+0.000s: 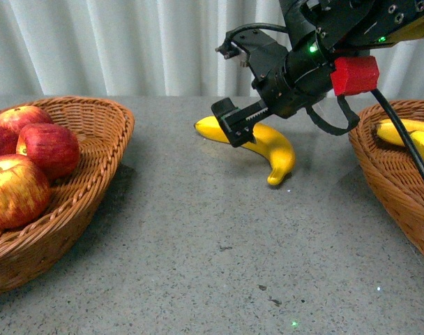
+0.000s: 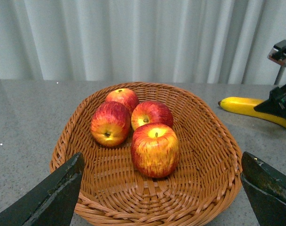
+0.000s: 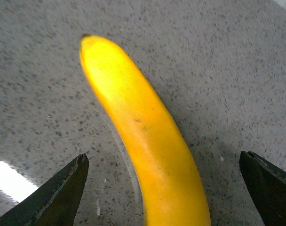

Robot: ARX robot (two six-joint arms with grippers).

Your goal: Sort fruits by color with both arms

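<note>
A yellow banana (image 1: pixel 268 146) lies on the grey table at centre. My right gripper (image 1: pixel 230 88), on the arm with the red block (image 1: pixel 354 75), is open just above it. In the right wrist view the banana (image 3: pixel 143 141) lies between the spread fingertips (image 3: pixel 58 193), and the right gripper (image 3: pixel 164 195) is not touching it. Several red-yellow apples (image 1: pixel 48 148) sit in the left wicker basket (image 1: pixel 104 150). The left wrist view shows these apples (image 2: pixel 154 148) in the basket (image 2: pixel 209 141). My left gripper (image 2: pixel 164 197) is open and empty at the basket's near rim. It is out of the front view.
A second wicker basket (image 1: pixel 383 174) at the right edge holds bananas (image 1: pixel 415 136). The right arm's black cable (image 1: pixel 407 143) hangs over that basket. A white curtain runs along the back of the table. The left wrist view also shows the table banana (image 2: pixel 249 107).
</note>
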